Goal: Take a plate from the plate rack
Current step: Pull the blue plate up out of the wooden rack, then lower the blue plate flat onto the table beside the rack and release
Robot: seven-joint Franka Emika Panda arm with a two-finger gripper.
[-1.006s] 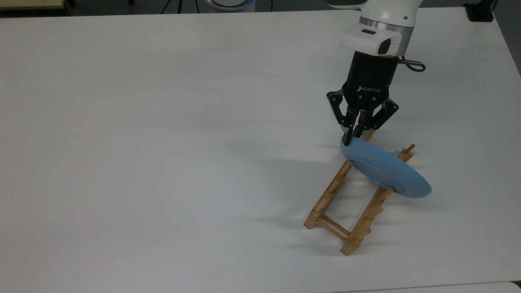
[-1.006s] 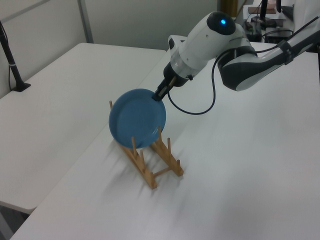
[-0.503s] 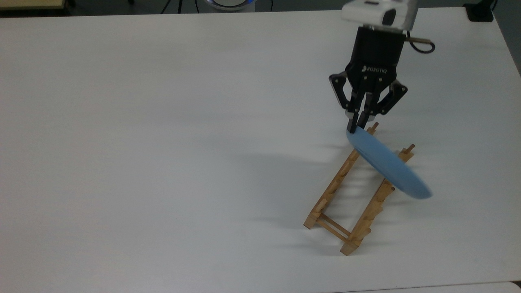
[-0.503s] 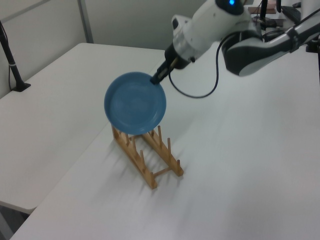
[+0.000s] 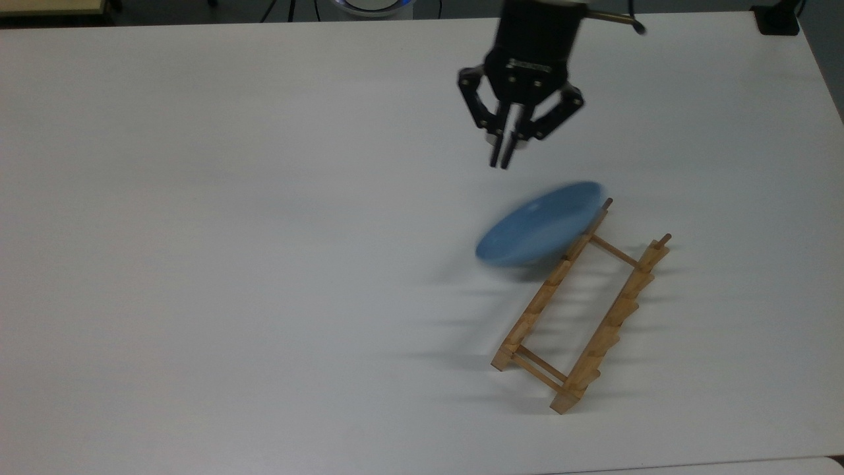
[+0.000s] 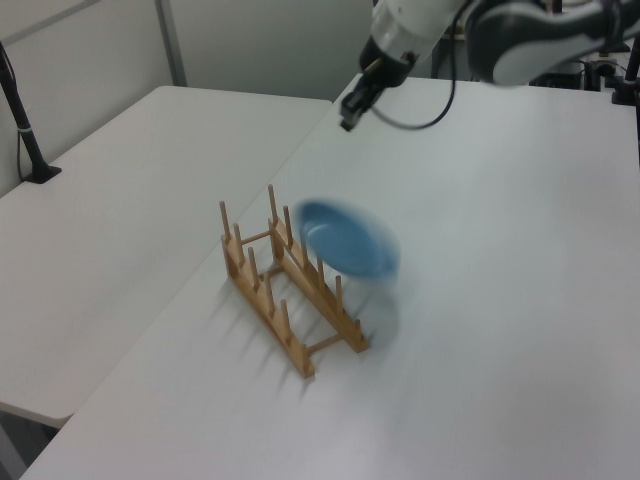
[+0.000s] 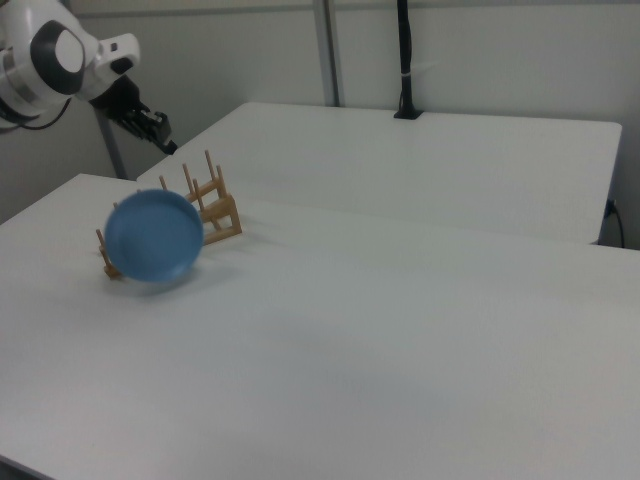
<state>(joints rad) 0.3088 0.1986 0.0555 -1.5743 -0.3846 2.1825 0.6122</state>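
Observation:
The light-blue plate [image 5: 537, 224] is motion-blurred and free of my gripper. It is tilted, off the plate rack's [image 5: 535, 307] slots, by the far end of the rail on the top view's left. In the left view the plate [image 6: 350, 240] is on the right side of the plate rack [image 6: 268, 312]; in the right view the plate [image 7: 155, 238] is in front of the plate rack [image 7: 222, 215]. My gripper [image 5: 499, 163] hangs above and apart from the plate, fingers together with nothing between them, as also seen in the left view [image 6: 347, 122].
The rack stands on a wide white table [image 5: 264, 231]. A second white table [image 6: 120, 170] adjoins it in the left view, with a black clamp post [image 6: 25, 130] on it. A black pole [image 7: 405, 60] rises at the far table's back.
The gripper lifted the plate out of the rack, then the plate slipped from its fingers and dropped beside the rack. The gripper rose and moved toward the top view's left.

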